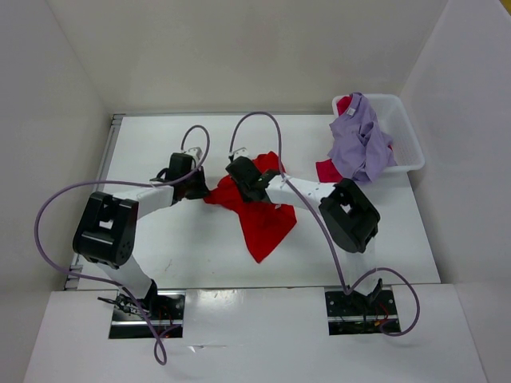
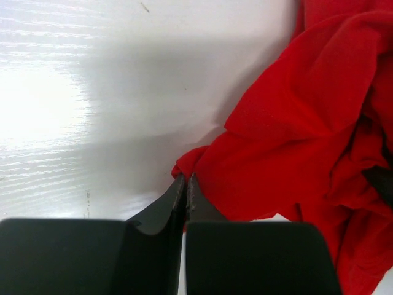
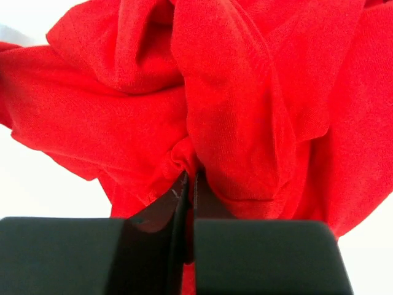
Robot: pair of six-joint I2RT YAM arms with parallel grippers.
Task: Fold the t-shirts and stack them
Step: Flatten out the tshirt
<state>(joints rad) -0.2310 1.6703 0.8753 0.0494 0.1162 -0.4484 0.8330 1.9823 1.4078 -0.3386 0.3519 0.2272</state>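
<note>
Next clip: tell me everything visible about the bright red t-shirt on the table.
The bright red t-shirt is soft, plain knit cloth, unfolded and crumpled into deep creases. It lies near the middle of the white table, with one tapering end pointing toward the near edge. The left gripper is shut on a corner at its left side, and the right gripper is shut on a bunched fold further in.

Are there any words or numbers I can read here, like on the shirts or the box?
None. The red t-shirt, the purple t-shirt and the white bin are all plain, and the arms show no writing that can be read.
</note>
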